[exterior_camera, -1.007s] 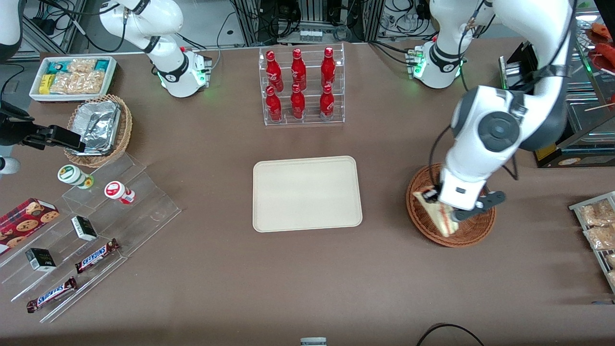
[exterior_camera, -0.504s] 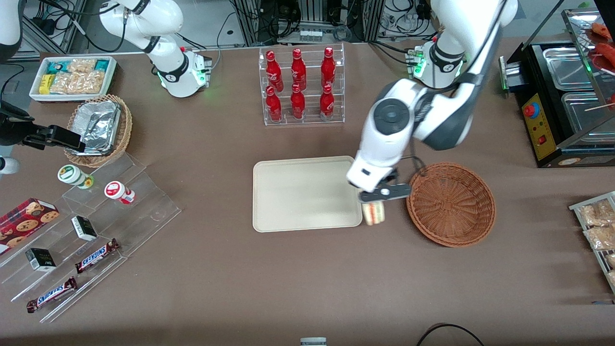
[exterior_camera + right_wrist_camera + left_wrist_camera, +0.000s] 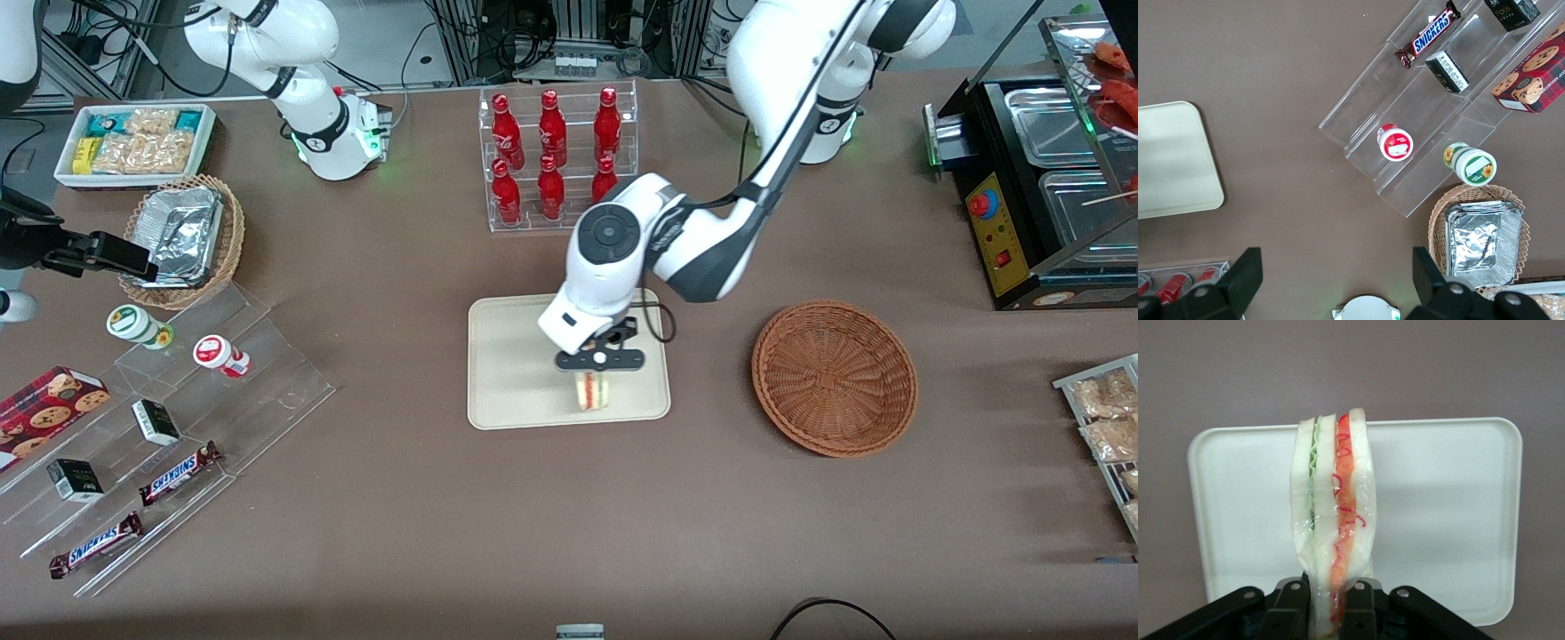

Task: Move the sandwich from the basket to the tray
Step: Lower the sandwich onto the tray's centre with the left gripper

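The small wedge of pale white bread with a red-pink and green filling stripe, the sandwich (image 3: 592, 391), hangs in the air above the flat rectangular cream-beige plastic tray (image 3: 516, 356), over the part of the tray nearer the front camera. In the left wrist view the sandwich (image 3: 1333, 520) stands on edge in a clear wrapper, its layered cut edge facing the camera, and the tray (image 3: 1451, 513) lies spread out under it.

The left arm's claw (image 3: 597, 360) is clamped on the sandwich, holding it by one end; in the wrist view its black fingers (image 3: 1358, 603) press against both bread faces. The white arm reaches in over the tray from the working arm's end of the tabletop.

The round, shallow, reddish-brown woven wicker basket (image 3: 834, 378) sits on the brown tabletop (image 3: 533, 533) beside the tray, toward the working arm's end, well apart from the sandwich, with nothing in it.

Farther from the front camera than the tray stands a clear acrylic rack of red bottles (image 3: 556, 156). Toward the parked arm's end lie a lighter wicker basket with silver foil trays (image 3: 182, 240), a white bin of snack packets (image 3: 133, 142) and clear stepped shelves with chocolate bars (image 3: 178, 471).
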Action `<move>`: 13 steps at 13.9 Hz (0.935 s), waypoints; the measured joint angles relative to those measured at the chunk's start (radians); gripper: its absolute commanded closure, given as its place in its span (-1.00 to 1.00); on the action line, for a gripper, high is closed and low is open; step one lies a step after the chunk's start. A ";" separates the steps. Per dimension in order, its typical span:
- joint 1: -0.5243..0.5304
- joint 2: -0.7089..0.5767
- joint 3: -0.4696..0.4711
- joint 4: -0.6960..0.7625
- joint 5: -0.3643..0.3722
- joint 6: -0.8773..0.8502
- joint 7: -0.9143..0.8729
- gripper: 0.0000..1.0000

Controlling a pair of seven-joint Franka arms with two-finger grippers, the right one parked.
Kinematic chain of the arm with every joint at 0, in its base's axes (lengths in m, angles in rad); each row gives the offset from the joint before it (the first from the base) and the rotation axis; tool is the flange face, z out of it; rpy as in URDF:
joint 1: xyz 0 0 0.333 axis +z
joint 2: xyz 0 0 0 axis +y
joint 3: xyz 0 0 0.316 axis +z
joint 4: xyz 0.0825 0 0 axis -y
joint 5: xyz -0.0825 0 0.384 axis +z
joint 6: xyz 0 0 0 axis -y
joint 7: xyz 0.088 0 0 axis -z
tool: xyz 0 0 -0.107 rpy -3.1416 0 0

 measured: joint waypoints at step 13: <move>-0.076 0.094 0.002 -0.032 0.000 0.012 -0.065 1.00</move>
